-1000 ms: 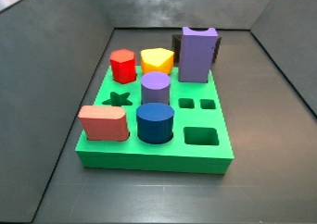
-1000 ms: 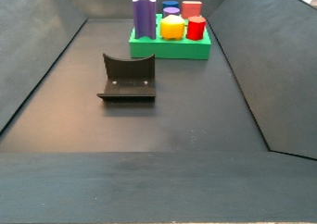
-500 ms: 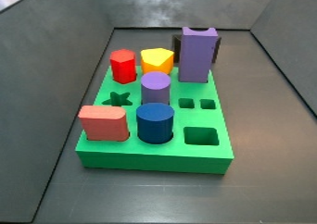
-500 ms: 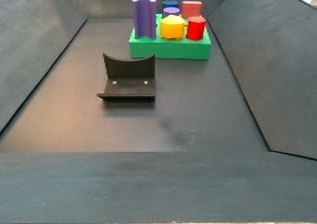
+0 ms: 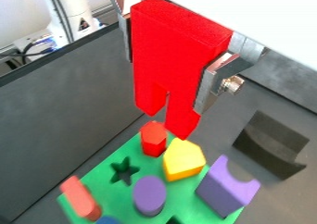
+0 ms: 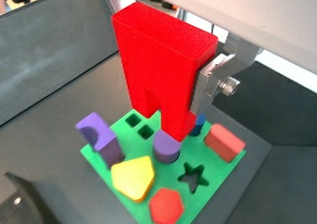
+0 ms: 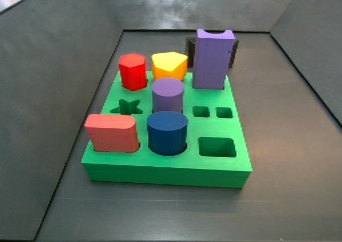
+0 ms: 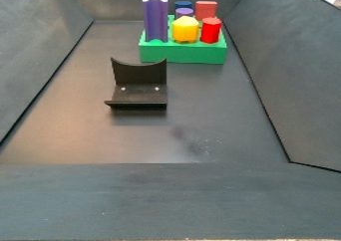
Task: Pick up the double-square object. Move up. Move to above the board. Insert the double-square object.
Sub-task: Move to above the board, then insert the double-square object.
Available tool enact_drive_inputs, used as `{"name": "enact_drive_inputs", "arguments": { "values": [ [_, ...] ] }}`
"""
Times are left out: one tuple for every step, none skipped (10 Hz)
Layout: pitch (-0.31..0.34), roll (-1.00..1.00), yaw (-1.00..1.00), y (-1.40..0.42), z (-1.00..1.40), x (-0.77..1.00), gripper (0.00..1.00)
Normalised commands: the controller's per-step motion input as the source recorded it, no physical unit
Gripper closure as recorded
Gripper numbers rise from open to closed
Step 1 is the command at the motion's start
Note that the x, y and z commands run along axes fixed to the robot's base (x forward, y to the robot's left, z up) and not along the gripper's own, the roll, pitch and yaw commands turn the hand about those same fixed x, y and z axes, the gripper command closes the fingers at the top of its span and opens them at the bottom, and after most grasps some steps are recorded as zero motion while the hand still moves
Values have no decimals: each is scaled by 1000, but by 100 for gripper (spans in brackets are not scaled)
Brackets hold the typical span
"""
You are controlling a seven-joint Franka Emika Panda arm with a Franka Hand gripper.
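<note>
Gripper (image 5: 186, 56) shows only in the wrist views, high above the board (image 5: 124, 195); not visible in either side view. It is clamped on the double-square object (image 5: 173, 56), a bright red block held upright between the silver finger plates (image 5: 229, 66), its two square legs pointing down with the notch between them. In both wrist views the block (image 6: 158, 66) hangs in the air, clear of the board (image 6: 186, 154), not touching anything below. The board (image 7: 227, 166) lies on the dark floor toward the far end in a side view (image 8: 186, 54), close to the back wall. On it: tall purple block (image 7: 214, 58) at a far corner, yellow block (image 7: 170, 64) and red hexagonal block (image 7: 132, 71) beside it along the far edge, light purple cylinder (image 7: 167, 94) near the middle, dark blue cylinder (image 7: 167, 133) and salmon-pink block (image 7: 112, 133) along the near edge. Open holes: star (image 7: 127, 106), two small squares (image 7: 211, 112) side by side, one larger square (image 7: 217, 146) near a front corner. The fixture (image 8: 138, 83), a dark bracket on a base plate, stands on the floor apart from the board, nearer mid-floor.
</note>
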Motion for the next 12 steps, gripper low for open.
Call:
{"name": "enact_drive_inputs", "arguments": {
  "values": [
    [110,2,4,-177,41,48,100],
    [-4,0,0,0,0,0,100],
    [-69,4,0,-60,-140,3,100],
    [-143,64,0,-134,-303,306,100],
    [-110,90,0,-186,-360,549,100],
    [-147,101,17,-246,-394,566,100],
    [-153,127,26,-274,-429,603,100],
    [-160,134,0,-283,-471,569,100],
    [-171,159,0,-294,-511,534,100],
    [-187,164,0,-271,-554,506,100],
    [-206,166,0,-237,-566,477,100],
    [-204,174,0,-229,-583,466,100]
  ]
}}
